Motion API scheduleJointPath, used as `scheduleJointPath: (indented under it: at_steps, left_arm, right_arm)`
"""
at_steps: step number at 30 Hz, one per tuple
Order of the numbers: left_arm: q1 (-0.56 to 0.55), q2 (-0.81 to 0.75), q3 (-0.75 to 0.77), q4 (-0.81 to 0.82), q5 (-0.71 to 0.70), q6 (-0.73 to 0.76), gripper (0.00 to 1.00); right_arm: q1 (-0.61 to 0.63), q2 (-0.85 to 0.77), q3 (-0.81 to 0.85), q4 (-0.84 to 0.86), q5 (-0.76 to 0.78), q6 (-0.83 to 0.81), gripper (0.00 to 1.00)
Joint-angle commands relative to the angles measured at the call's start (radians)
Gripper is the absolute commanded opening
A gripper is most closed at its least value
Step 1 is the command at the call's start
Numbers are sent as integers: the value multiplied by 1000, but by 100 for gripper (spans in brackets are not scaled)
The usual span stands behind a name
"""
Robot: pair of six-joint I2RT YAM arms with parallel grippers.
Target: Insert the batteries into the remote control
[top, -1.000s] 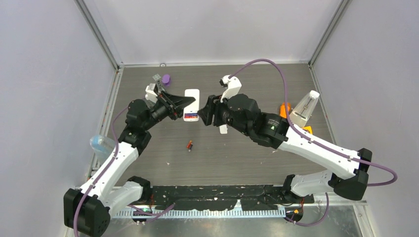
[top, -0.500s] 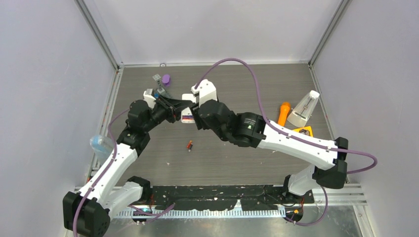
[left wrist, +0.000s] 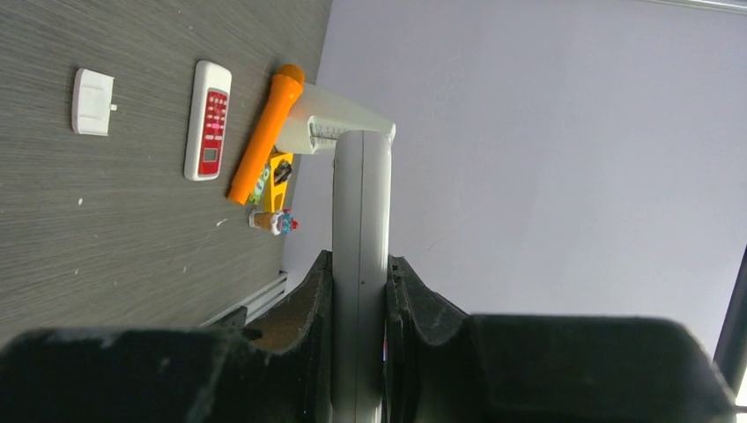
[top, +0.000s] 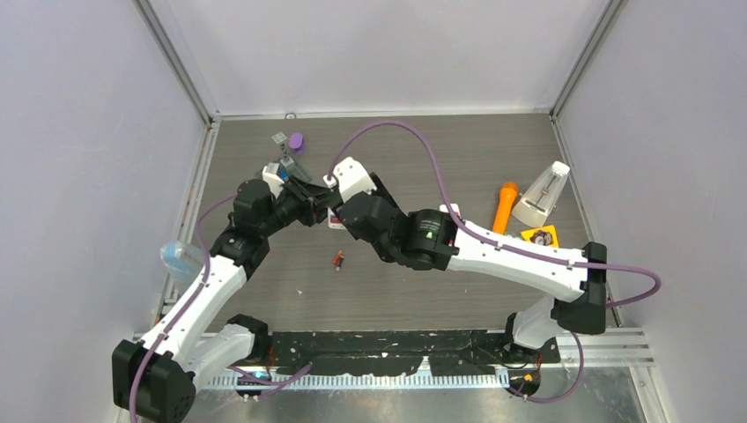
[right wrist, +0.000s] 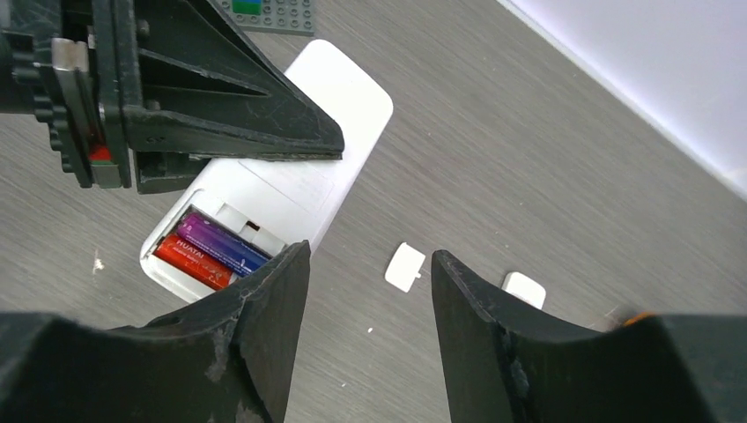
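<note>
**A:** While the overhead camera has both wrists bunched together near the middle of the table [top: 493,141], can you see what the left gripper [left wrist: 359,273] is doing?

**B:** Yes, from its own camera. The fingers are clamped on the white remote control [right wrist: 352,106], which shows edge-on between them. From above, the arms cover nearly all of it.

**A:** And the batteries?

**B:** The right wrist view shows them best. The back compartment is open at the remote's near end, with a purple battery [right wrist: 220,245] and a red battery [right wrist: 194,262] lying side by side inside. Neither can be made out from overhead.

**A:** What about the right gripper [right wrist: 368,260]?

**B:** Its jaws stand apart with nothing between them, just right of the compartment end.

**A:** Does the top view add anything?

**B:** Yes, two loose batteries [top: 337,258] lying together on the table, nearer than both grippers. Neither wrist camera shows them.

**A:** And the left wrist camera?

**B:** It looks across to the right side, at a second remote with red buttons [left wrist: 209,119], a small white cover [left wrist: 92,101] beside it, an orange torch [left wrist: 264,132] and a white metronome [left wrist: 335,128]. From overhead, the torch and metronome are plain, but the right arm hides that second remote.
</note>
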Motion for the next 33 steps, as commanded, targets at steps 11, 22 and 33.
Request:
scheduleJointPath:
  at_steps: [11,22,33]
  left_arm:
    - [-3,0,35,307,63,-32,0]
    - [-3,10,31,386,68,-72,0]
    - [-3,-6,32,403,55,-89,0]
  right_arm:
    - [-278,-312,-273,205,-602,404,74]
    - [-354,-403,-404,465,-868,638,81]
    - [-358,-524,-465,518,-774,683,81]
